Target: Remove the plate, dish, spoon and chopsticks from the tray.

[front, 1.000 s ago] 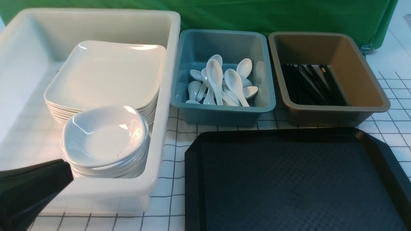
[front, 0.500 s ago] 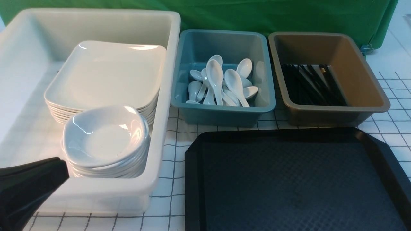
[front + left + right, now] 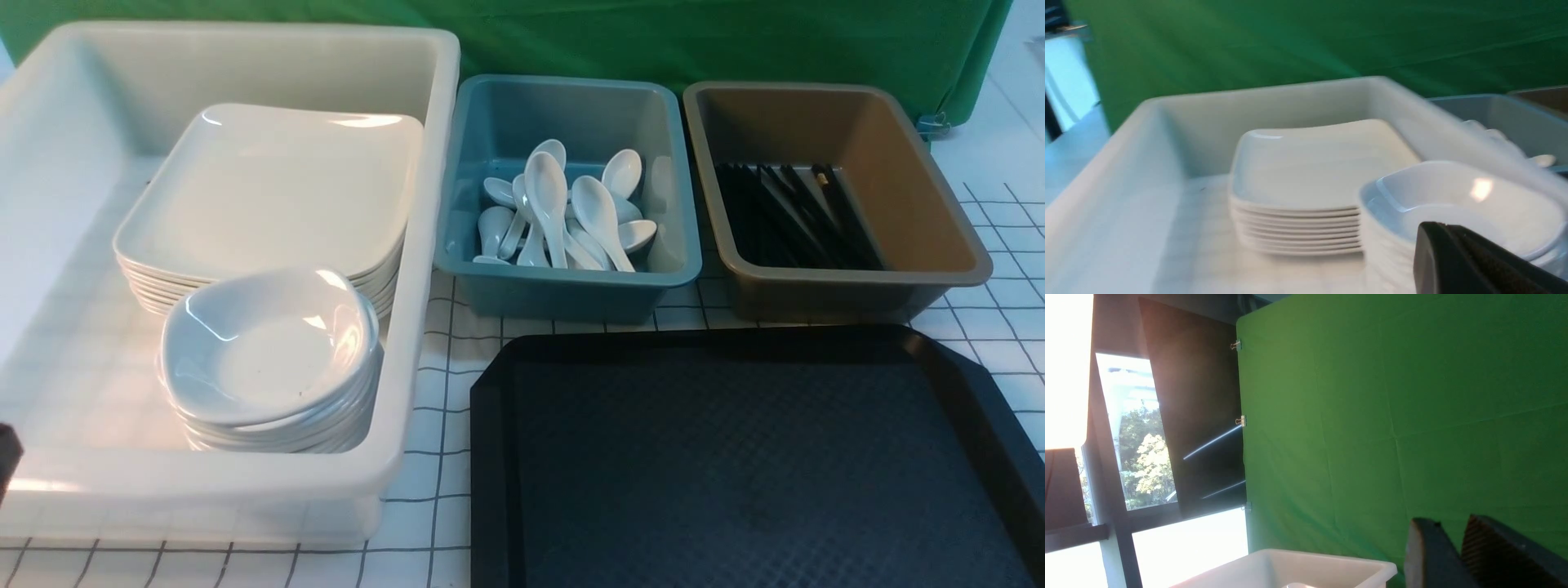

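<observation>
Large black diamond-textured plastic tray (image 3: 759, 465) lies bare; stacked white rectangular plates (image 3: 269, 188) and rounded-square dishes (image 3: 269, 343) sit in the white tub (image 3: 424, 245) left of it.

Left gripper (image 3: 1457, 261) pinched shut, empty, up and clear of the dishes.

Right gripper (image 3: 1451, 555) narrowly parted, holding nothing.

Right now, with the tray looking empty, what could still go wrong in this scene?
The stack of small dishes sits close against the plates in the white bin; a bump from the shut left gripper might shift the stack. The spoons lie in a loose heap, so they could slide.
</observation>
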Robot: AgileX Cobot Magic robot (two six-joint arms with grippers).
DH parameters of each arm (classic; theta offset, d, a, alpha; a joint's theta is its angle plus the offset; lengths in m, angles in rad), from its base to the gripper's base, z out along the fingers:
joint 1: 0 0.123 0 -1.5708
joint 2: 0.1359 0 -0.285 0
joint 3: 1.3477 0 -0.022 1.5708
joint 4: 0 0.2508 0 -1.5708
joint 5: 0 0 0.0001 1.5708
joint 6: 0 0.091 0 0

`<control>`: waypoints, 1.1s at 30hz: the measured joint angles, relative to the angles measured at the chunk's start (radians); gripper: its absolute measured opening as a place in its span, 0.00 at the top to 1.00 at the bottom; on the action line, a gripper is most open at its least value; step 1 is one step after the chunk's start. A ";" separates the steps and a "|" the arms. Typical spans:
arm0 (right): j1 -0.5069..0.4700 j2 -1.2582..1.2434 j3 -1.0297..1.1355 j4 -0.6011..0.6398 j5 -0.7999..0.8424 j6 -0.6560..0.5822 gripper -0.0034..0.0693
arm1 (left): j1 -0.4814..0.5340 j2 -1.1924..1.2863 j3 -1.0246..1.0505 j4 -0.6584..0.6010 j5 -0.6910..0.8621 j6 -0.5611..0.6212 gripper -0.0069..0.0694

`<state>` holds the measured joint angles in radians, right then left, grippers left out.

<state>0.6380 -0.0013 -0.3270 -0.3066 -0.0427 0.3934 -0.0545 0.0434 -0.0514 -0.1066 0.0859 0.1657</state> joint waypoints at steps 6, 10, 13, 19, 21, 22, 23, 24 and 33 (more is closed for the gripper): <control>0.000 0.000 0.000 0.000 0.000 0.000 0.73 | 0.052 -0.043 0.056 0.008 0.052 -0.010 0.90; 0.000 0.000 0.000 0.000 0.000 0.000 0.72 | 0.052 -0.044 0.057 0.030 0.104 -0.011 0.90; 0.000 0.000 0.000 0.000 0.000 0.000 0.71 | 0.052 -0.044 0.057 0.033 0.122 -0.010 0.90; 0.000 0.000 0.000 0.000 0.000 0.000 0.69 | 0.052 -0.044 0.057 0.033 0.128 -0.016 0.90; 0.000 0.000 0.000 0.000 0.000 0.000 0.68 | 0.052 -0.044 0.057 0.036 0.128 -0.014 0.90; 0.000 0.000 0.000 0.000 0.000 0.000 0.68 | 0.052 -0.044 0.057 0.037 0.128 -0.014 0.90; 0.000 0.000 0.000 0.000 0.000 0.000 0.67 | 0.052 -0.044 0.057 0.037 0.128 -0.014 0.90; 0.000 0.000 0.000 0.000 0.000 0.000 0.67 | 0.052 -0.044 0.057 0.037 0.128 -0.014 0.90; 0.000 0.000 0.000 0.000 0.000 0.000 0.63 | 0.052 -0.044 0.057 0.042 0.128 -0.013 0.90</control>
<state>0.6380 -0.0013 -0.3270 -0.3066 -0.0427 0.3934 -0.0024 -0.0003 0.0057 -0.0650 0.2141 0.1529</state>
